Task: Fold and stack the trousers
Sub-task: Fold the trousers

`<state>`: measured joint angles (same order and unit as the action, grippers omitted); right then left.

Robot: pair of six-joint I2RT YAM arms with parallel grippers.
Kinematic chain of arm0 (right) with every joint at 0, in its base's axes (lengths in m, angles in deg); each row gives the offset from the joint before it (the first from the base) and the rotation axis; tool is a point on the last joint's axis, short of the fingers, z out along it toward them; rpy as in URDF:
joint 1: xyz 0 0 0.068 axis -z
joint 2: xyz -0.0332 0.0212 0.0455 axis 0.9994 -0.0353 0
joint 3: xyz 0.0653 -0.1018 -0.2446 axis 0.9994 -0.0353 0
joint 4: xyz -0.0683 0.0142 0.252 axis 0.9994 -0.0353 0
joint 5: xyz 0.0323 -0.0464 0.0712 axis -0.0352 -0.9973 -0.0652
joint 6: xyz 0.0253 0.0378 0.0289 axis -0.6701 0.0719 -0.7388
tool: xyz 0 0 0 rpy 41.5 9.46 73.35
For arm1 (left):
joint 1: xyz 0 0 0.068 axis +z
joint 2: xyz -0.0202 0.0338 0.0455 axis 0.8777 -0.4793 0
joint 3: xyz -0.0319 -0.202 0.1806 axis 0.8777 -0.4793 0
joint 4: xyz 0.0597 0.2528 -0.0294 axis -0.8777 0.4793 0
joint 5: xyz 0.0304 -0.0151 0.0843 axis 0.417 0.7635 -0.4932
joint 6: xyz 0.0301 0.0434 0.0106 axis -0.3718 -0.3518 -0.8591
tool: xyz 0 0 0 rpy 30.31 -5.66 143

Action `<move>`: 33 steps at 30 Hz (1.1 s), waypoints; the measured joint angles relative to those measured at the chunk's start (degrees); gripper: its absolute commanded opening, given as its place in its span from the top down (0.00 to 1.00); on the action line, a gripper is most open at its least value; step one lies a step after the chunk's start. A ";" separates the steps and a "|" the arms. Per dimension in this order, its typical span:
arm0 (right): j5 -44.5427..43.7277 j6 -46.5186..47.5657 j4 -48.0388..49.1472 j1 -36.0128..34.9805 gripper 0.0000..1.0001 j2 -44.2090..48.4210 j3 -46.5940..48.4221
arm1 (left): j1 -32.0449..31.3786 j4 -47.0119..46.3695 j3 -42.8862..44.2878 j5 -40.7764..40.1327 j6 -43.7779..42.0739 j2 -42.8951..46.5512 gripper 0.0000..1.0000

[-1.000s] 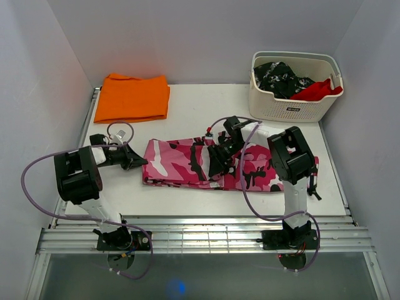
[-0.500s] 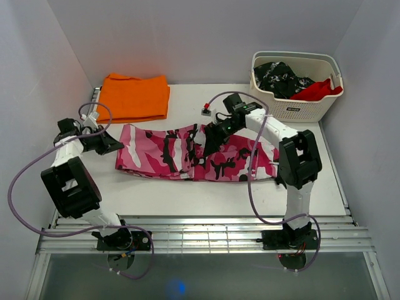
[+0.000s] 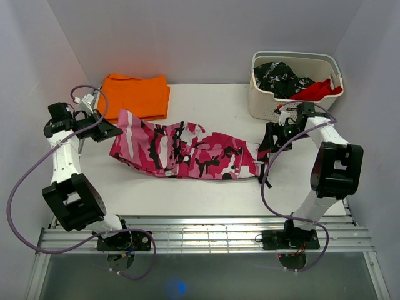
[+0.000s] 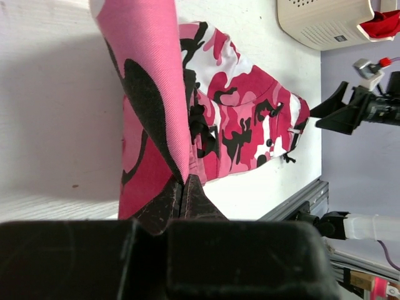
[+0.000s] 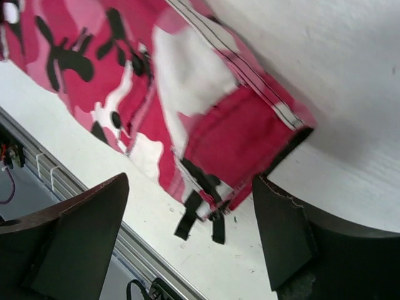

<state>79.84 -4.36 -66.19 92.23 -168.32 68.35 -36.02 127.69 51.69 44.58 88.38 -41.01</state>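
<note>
Your left tool (image 3: pixel 116 132) is pressed together, pinching the leg end of the trousers (image 3: pixel 187 150). Your right tool (image 3: pixel 269 141) is spread and holds nothing, just beside the waist corner with its short black straps. Between the two tools the trousers lie stretched lengthwise across the white worktop (image 3: pixel 212 100), rumpled, in hot pink, pale pink, white and black camouflage patches.

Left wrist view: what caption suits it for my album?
Left pincer pinches one end of the pink camouflage trousers, spread along the white table.
</note>
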 measured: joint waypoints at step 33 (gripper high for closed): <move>-3.91 -5.42 12.35 1.64 0.92 -6.34 -10.95 | -42.12 -13.00 8.26 -14.97 27.96 -3.58 1.00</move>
<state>75.93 -9.78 -53.84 93.87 -174.66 57.40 -78.14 114.68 59.95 29.60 116.33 -44.60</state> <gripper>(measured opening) 0.100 0.019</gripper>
